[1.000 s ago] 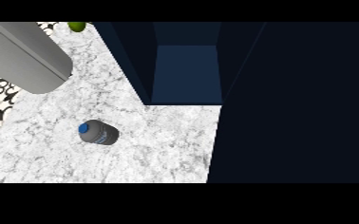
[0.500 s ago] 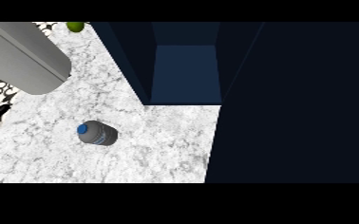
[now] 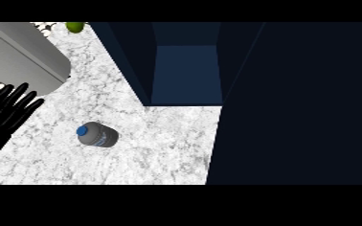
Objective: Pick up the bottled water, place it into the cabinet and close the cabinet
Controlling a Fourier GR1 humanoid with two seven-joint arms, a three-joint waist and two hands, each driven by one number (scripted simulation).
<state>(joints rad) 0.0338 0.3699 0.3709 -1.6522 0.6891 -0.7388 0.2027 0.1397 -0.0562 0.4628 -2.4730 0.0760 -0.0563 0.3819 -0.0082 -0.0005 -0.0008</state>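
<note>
The water bottle (image 3: pixel 97 134) stands on the marble bench (image 3: pixel 163 143), seen almost straight from above, so its long axis runs toward the camera. Its blue cap (image 3: pixel 83 131) faces up and sits slightly toward the left of the grey body, which suggests a small lean of the view rather than a clear tilt; whether the bottle is exactly upright cannot be told. A bit of blue label shows on its right flank.

At the left edge the left robot hand (image 3: pixel 17 106) shows only as black fingers, straight and spread wide, holding nothing. Its palm and wrist are cut off by the picture's border. The bottle is near this robot hand, to its right and a little lower in the view, apart from the fingertips.

Above the robot hand a large grey cylinder (image 3: pixel 28 57) slants in from the upper left corner; its far end is cut off. Beyond it, well away at the top, a small green object (image 3: pixel 75 27) is half cropped and too small to identify.

Well to the right of the robot hand, past the bottle, the dark blue cabinet (image 3: pixel 185 72) stands open, its inside lighter than its walls. Its door (image 3: pixel 290 105) fills the right side as a dark mass with little detail.
</note>
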